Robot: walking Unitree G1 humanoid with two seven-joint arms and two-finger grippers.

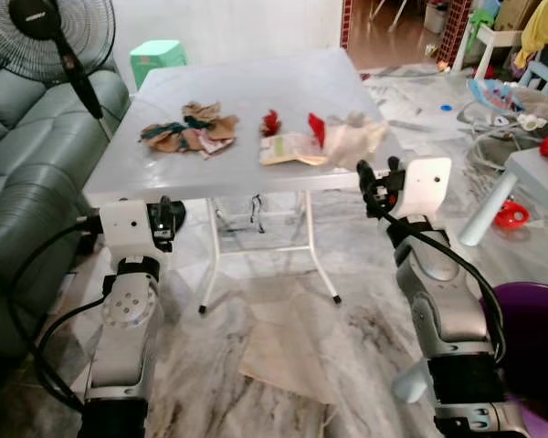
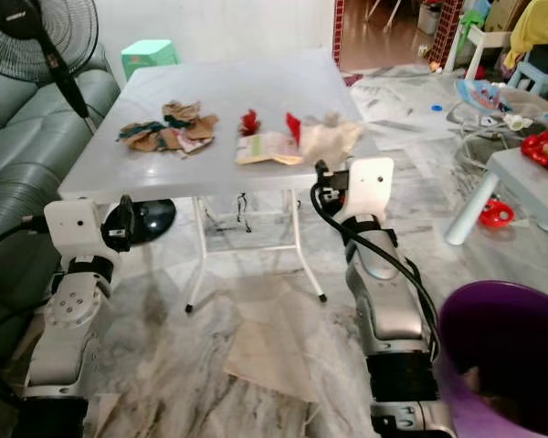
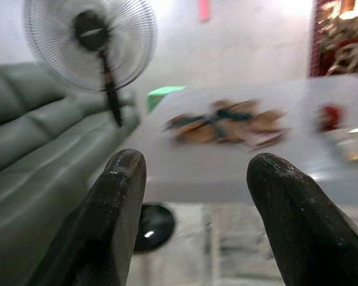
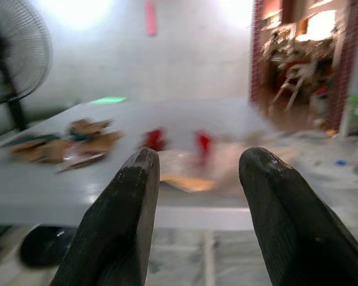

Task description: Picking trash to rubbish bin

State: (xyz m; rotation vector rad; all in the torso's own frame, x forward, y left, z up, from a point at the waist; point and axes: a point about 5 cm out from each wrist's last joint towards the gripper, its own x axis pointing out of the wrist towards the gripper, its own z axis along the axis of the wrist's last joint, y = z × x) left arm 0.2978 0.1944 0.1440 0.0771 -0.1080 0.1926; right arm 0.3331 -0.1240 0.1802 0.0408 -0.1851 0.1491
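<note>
Floor: marbled tiles (image 1: 365, 301) with a flat brown sheet (image 1: 288, 351) lying under the bench's near edge; a purple bin (image 2: 507, 356) stands at the robot's right, just beside the right arm, its open mouth seen best in the right eye view
Left claw (image 1: 167, 222): raised just short of the bench's near left corner; fingers (image 3: 116, 196) spread apart, holding nothing
Right claw (image 1: 379, 178): raised at the near edge, close to the right-hand trash; fingers (image 4: 137, 196) apart and empty
Bench (image 1: 256, 91): pale grey folding top on thin white legs
Trash: brown and teal scraps (image 1: 187, 130) on the left half; a cream wrapper with red bits (image 1: 297, 146) and a crumpled beige piece (image 1: 356, 137) on the right half, near the front edge
Writing: a small white word on the fan's (image 1: 50, 27) hub, too small to read
Beyond: green sofa (image 1: 18, 164) at left; mint stool (image 1: 157, 57) behind the bench; the left wrist view blurs the fan's black base (image 3: 154, 223) on the floor
</note>
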